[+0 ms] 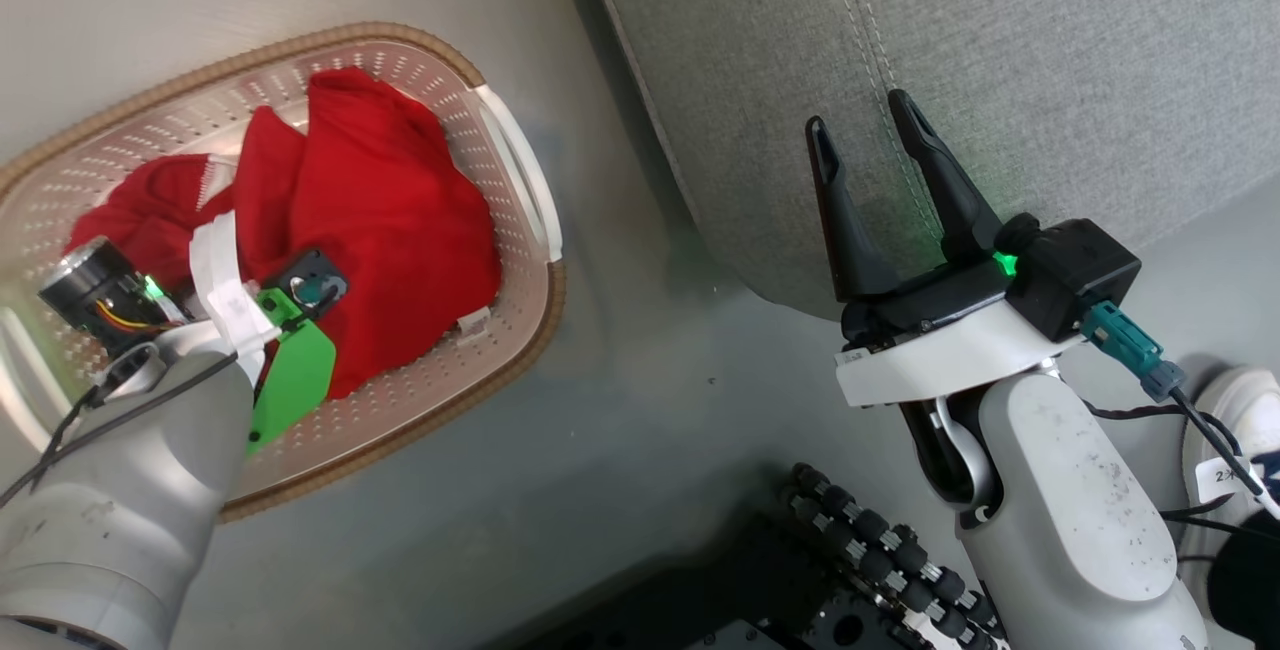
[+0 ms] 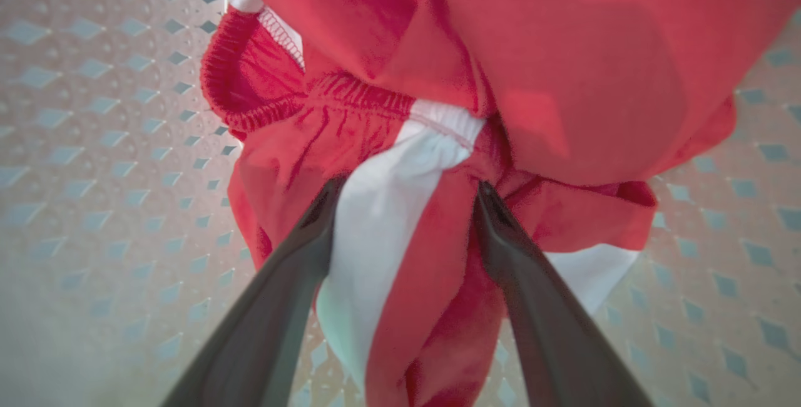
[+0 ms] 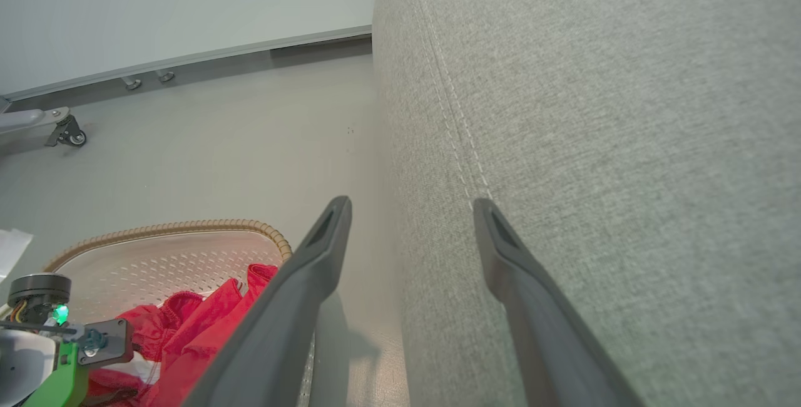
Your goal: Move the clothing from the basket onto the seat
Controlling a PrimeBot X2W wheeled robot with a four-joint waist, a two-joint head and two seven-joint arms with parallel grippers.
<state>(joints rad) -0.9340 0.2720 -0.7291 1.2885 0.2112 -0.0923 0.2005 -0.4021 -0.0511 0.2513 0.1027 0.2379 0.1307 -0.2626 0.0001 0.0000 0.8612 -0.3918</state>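
The clothing [image 1: 380,200] is a bright red heap with white stripes lying in the cream perforated basket [image 1: 500,350] with its brown rim. My left arm reaches down into the basket. In the left wrist view my left gripper [image 2: 410,186] stands open, its two fingers on either side of a red and white fold of the clothing [image 2: 563,69]. My right gripper [image 1: 858,112] hangs open and holds nothing, over the rounded edge of the light grey seat [image 1: 1000,50]. In the right wrist view the right gripper [image 3: 411,201] points along the seat [image 3: 626,144], with the basket [image 3: 163,228] and clothing [image 3: 200,325] at lower left.
The basket stands on a grey floor [image 1: 640,410], left of the seat. My black wheeled base [image 1: 880,550] shows at the bottom. A person's white shoe [image 1: 1240,410] is at the right edge. A wall skirting [image 3: 188,56] and a caster [image 3: 69,134] lie beyond.
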